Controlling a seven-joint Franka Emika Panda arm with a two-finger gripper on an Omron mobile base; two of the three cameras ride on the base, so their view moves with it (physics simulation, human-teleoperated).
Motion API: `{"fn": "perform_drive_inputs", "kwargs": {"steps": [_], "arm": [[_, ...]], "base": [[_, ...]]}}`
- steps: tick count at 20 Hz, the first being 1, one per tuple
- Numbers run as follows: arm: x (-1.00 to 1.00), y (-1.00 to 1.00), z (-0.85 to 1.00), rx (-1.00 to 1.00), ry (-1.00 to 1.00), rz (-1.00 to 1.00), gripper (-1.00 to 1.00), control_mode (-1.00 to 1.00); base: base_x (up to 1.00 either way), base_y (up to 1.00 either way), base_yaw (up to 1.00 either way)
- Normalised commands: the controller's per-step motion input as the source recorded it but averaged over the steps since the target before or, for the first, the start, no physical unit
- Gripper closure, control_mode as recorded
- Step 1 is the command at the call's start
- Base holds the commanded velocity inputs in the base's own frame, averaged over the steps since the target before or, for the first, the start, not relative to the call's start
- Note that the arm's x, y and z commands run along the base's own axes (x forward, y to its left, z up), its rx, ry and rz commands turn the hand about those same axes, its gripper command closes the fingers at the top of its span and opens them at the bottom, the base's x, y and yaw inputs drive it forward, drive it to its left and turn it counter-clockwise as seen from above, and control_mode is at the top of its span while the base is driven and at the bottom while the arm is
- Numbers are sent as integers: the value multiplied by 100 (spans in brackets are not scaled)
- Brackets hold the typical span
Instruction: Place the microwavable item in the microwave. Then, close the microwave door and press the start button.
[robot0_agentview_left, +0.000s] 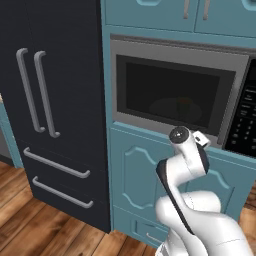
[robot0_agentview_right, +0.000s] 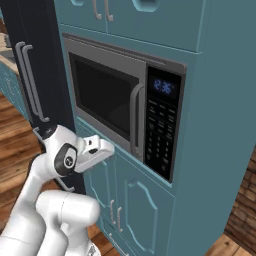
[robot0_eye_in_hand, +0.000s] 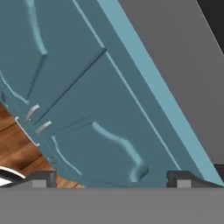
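Note:
The microwave (robot0_agentview_left: 177, 95) (robot0_agentview_right: 120, 100) is built into the teal cabinets. Its door (robot0_agentview_left: 170, 92) (robot0_agentview_right: 102, 95) is closed flat against the frame, with a grey bar handle (robot0_agentview_right: 134, 120) beside the black keypad panel (robot0_agentview_right: 161, 135) (robot0_agentview_left: 245, 122). Behind the dark glass I make out a dim round plate with a faint small shape (robot0_agentview_left: 182, 106) on it, too dark to name as the green cup. My gripper (robot0_agentview_right: 111, 148) (robot0_eye_in_hand: 113, 180) hovers just under the door's lower edge, facing the cabinet front. Its fingertips (robot0_eye_in_hand: 41, 179) stand wide apart, holding nothing.
A tall black fridge (robot0_agentview_left: 55, 100) (robot0_agentview_right: 32, 75) with grey bar handles stands left of the microwave. Teal cabinet doors (robot0_agentview_left: 145, 175) (robot0_agentview_right: 135, 205) (robot0_eye_in_hand: 87, 131) sit below it, more teal cupboards (robot0_agentview_left: 150, 12) above. The wood floor (robot0_agentview_left: 45, 230) lies beneath.

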Motion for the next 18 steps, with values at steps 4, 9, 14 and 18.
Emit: {"fn": "perform_drive_inputs", "kwargs": {"steps": [4,9,14,18], "arm": [[-95,-28,4,-14,-30,6,-100,-100],[-71,-65,7,-17,-29,0,-100,-100],[-49,-60,-1,-9,-12,0,-100,-100],[-13,-49,-23,-3,-2,0,-100,-100]], "base": [[0,0,0],[0,0,0],[0,0,0],[0,0,0]]}}
